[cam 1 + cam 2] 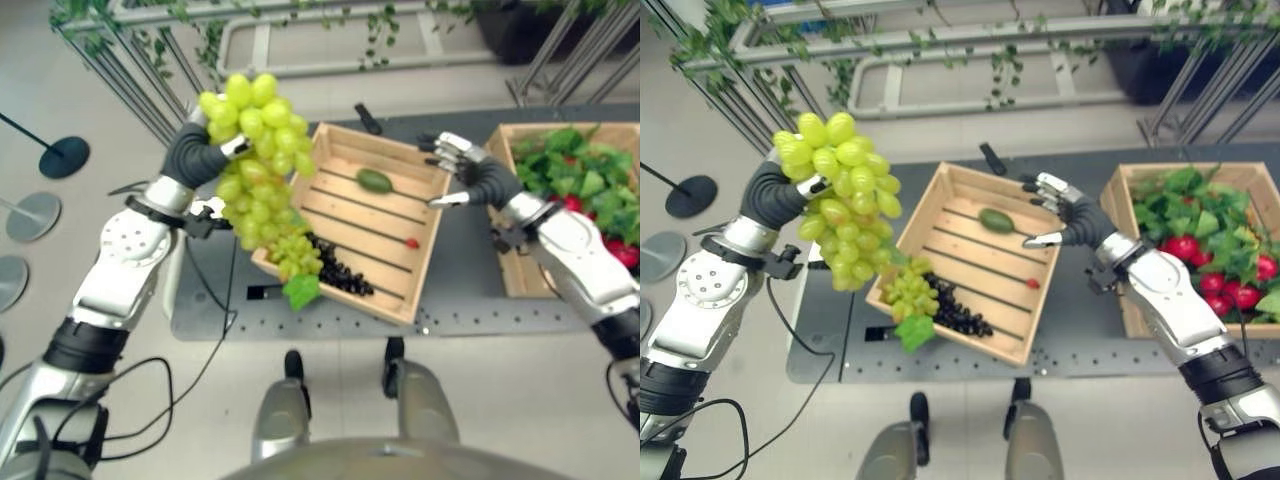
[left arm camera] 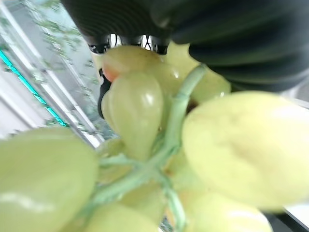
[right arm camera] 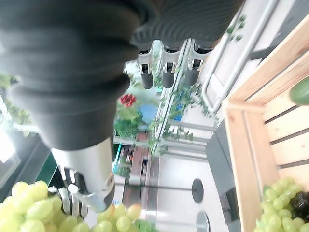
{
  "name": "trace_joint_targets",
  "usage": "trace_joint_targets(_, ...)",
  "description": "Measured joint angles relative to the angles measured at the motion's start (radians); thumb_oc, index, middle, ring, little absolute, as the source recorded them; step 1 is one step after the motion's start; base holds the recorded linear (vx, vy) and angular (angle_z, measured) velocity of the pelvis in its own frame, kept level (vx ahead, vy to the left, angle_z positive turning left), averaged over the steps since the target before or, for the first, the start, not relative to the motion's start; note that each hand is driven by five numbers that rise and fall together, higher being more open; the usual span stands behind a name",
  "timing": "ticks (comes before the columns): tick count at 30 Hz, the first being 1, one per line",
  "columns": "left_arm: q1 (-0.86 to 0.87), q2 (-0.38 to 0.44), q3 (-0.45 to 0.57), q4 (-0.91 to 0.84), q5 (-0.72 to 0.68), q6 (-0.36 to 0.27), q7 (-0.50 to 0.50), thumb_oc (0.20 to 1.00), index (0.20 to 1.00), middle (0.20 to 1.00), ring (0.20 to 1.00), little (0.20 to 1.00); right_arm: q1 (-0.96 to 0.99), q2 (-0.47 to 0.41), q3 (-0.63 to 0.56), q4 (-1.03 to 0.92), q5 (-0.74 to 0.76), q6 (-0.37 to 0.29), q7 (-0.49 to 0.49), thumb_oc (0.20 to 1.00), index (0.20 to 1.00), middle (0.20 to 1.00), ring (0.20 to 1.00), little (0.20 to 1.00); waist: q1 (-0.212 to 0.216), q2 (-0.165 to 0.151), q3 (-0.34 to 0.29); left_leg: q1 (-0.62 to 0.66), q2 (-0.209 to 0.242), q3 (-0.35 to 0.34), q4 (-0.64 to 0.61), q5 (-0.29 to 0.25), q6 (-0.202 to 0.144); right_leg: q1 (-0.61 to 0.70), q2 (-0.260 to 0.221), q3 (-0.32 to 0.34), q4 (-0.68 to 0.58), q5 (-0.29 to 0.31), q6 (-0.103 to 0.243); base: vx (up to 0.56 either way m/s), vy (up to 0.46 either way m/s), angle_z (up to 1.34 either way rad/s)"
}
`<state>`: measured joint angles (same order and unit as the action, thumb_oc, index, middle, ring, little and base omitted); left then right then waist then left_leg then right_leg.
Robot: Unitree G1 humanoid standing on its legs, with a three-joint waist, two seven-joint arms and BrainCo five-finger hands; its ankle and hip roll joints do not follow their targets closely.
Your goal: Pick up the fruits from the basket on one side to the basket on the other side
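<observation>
My left hand point(image 1: 195, 152) is shut on the top of a big bunch of green grapes point(image 1: 258, 150), held in the air over the left corner of the slatted wooden crate point(image 1: 365, 215). The grapes point(image 2: 231, 145) press against the palm in the left wrist view. In the crate lie a green oval fruit point(image 1: 374, 181), a small red fruit point(image 1: 411, 243), a smaller green bunch point(image 1: 295, 255) and black grapes point(image 1: 345, 275). My right hand point(image 1: 468, 168) hovers open over the crate's right rim, holding nothing; its fingers point(image 3: 164, 67) are straight.
A second wooden crate point(image 1: 1118, 230) at the right holds leafy greens and red fruits point(image 1: 1185, 248). Both crates stand on a dark grey table point(image 1: 470, 290). A black object point(image 1: 367, 118) lies at the table's far edge. Metal racks with vines stand behind; round floor bases point(image 1: 62, 155) are at left.
</observation>
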<state>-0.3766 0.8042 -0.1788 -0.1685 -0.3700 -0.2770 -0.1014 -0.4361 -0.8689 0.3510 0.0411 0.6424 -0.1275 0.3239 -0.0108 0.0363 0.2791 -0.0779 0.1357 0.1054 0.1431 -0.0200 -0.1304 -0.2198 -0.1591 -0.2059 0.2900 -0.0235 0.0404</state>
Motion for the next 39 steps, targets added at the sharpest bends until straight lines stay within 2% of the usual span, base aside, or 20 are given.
trace_joint_targets(6, -0.006, 0.000, -0.065, 0.000, -0.007, 0.001, -0.030, 0.200, 0.200, 0.200, 0.200, 0.200, -0.014, 0.068, 0.096, -0.006, 0.063, 0.038, 0.047, 1.000, 1.000, 1.000, 1.000, 1.000, 0.000, -0.032, -0.064, 0.049, 0.002, 0.005, -0.032, 0.001, 0.001, 0.046, 0.004, 0.000, -0.027, 0.000, 0.008, 0.06, -0.001, 0.00)
trace_joint_targets(9, -0.006, -0.004, -0.088, 0.001, -0.007, 0.002, -0.038, 0.200, 0.200, 0.200, 0.200, 0.200, -0.025, 0.082, 0.122, -0.017, 0.082, 0.055, 0.062, 1.000, 1.000, 1.000, 1.000, 1.000, -0.001, -0.036, -0.089, 0.063, 0.003, 0.005, -0.049, 0.003, 0.003, 0.064, 0.007, -0.003, -0.049, 0.007, 0.011, 0.03, -0.006, 0.01)
trace_joint_targets(14, -0.029, -0.013, -0.143, 0.016, -0.007, 0.005, -0.056, 0.200, 0.200, 0.200, 0.200, 0.200, -0.065, 0.173, 0.215, -0.026, 0.146, 0.087, 0.084, 1.000, 1.000, 1.000, 1.000, 1.000, -0.002, -0.042, -0.143, 0.095, 0.005, 0.018, -0.079, 0.011, 0.004, 0.097, 0.020, -0.002, -0.094, 0.024, 0.013, 0.04, -0.005, -0.05)
trace_joint_targets(15, -0.051, -0.021, -0.171, 0.041, -0.007, 0.008, -0.057, 0.200, 0.200, 0.200, 0.200, 0.200, -0.072, 0.213, 0.247, -0.025, 0.162, 0.095, 0.086, 1.000, 1.000, 1.000, 1.000, 1.000, -0.001, -0.041, -0.159, 0.104, 0.008, 0.024, -0.086, 0.011, 0.004, 0.105, 0.022, 0.001, -0.104, 0.026, 0.015, 0.04, -0.001, -0.06)
trace_joint_targets(17, -0.078, -0.025, -0.203, 0.049, -0.008, 0.008, -0.058, 0.200, 0.200, 0.200, 0.200, 0.200, -0.081, 0.264, 0.278, -0.028, 0.176, 0.099, 0.089, 1.000, 1.000, 1.000, 1.000, 1.000, -0.002, -0.043, -0.169, 0.115, 0.005, 0.029, -0.091, 0.011, 0.004, 0.114, 0.024, 0.005, -0.112, 0.029, 0.017, 0.04, -0.002, -0.07)
trace_joint_targets(21, -0.102, -0.045, -0.241, 0.057, -0.011, 0.008, -0.063, 0.200, 0.200, 0.200, 0.200, 0.200, -0.092, 0.314, 0.311, -0.024, 0.177, 0.115, 0.088, 1.000, 1.000, 1.000, 1.000, 1.000, -0.002, -0.047, -0.187, 0.138, 0.005, 0.031, -0.102, 0.012, 0.004, 0.141, 0.028, 0.004, -0.133, 0.035, 0.020, 0.05, -0.001, 0.00)
trace_joint_targets(29, -0.149, -0.103, -0.311, 0.076, -0.011, 0.009, -0.074, 0.200, 0.200, 0.200, 0.200, 0.200, -0.093, 0.346, 0.361, -0.037, 0.209, 0.148, 0.123, 1.000, 1.000, 1.000, 1.000, 1.000, -0.007, -0.058, -0.218, 0.155, 0.006, 0.037, -0.115, 0.012, 0.004, 0.153, 0.031, 0.007, -0.140, 0.035, 0.020, 0.02, -0.001, -0.02)
trace_joint_targets(33, -0.149, -0.128, -0.319, 0.076, -0.011, 0.009, -0.083, 0.200, 0.200, 0.200, 0.200, 0.200, -0.092, 0.355, 0.370, -0.040, 0.216, 0.156, 0.133, 1.000, 1.000, 1.000, 1.000, 1.000, -0.027, -0.061, -0.226, 0.156, 0.006, 0.038, -0.115, 0.012, 0.004, 0.153, 0.031, 0.007, -0.140, 0.035, 0.020, 0.00, 0.000, 0.00)
trace_joint_targets(39, -0.149, -0.165, -0.320, 0.079, -0.005, 0.009, -0.095, 0.200, 0.200, 0.200, 0.200, 0.200, -0.091, 0.359, 0.372, -0.043, 0.221, 0.157, 0.146, 1.000, 1.000, 1.000, 1.000, 1.000, -0.030, -0.058, -0.230, 0.170, 0.009, 0.057, -0.122, 0.012, 0.004, 0.156, 0.036, 0.023, -0.148, 0.039, 0.021, 0.01, -0.005, -0.09)
